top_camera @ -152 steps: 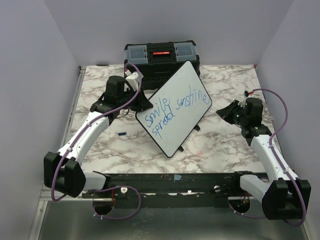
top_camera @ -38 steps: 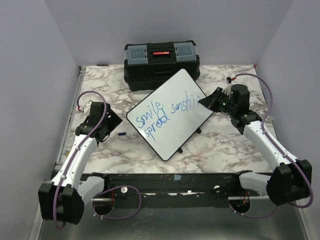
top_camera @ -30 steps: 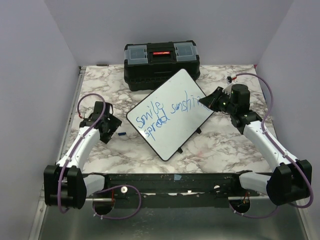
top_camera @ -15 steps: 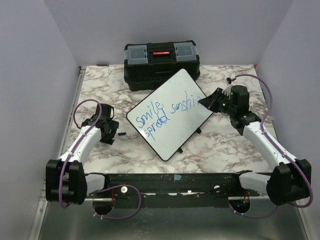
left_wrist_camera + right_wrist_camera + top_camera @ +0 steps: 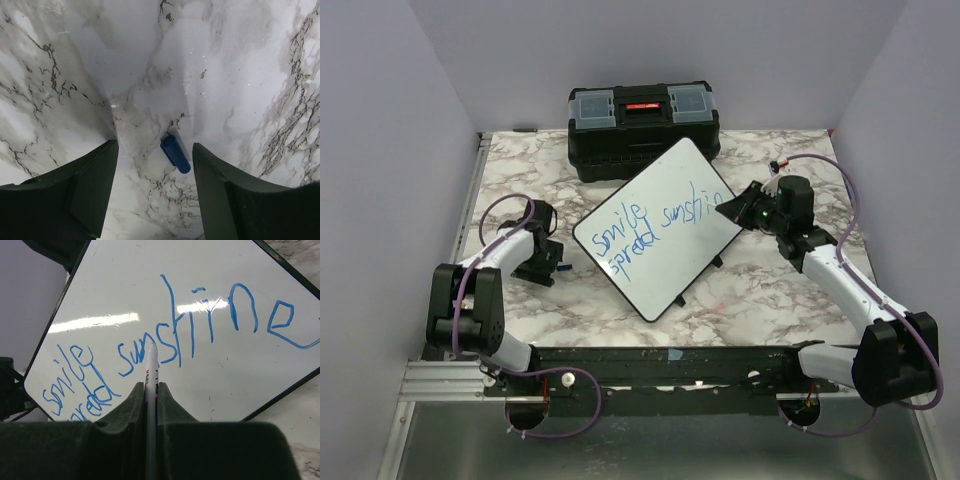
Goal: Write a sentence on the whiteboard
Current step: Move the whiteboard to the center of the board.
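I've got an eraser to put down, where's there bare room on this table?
Bare marble: both far corners beside the toolbox, and the near strip between whiteboard and arm bases. Crowded: left of the board, where the left gripper straddles a blue cap, and its right corner, where the right gripper holds a marker.

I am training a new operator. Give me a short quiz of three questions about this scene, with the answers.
1. True or false: the right gripper is shut on a marker.
2. What lies on the table between the fingers of the open left gripper?
A) a blue cap
B) an eraser
C) a screw
3. Fill the gap: the last blue word written on the whiteboard is "____".

Key: 1 true; 2 A; 3 sunshine.
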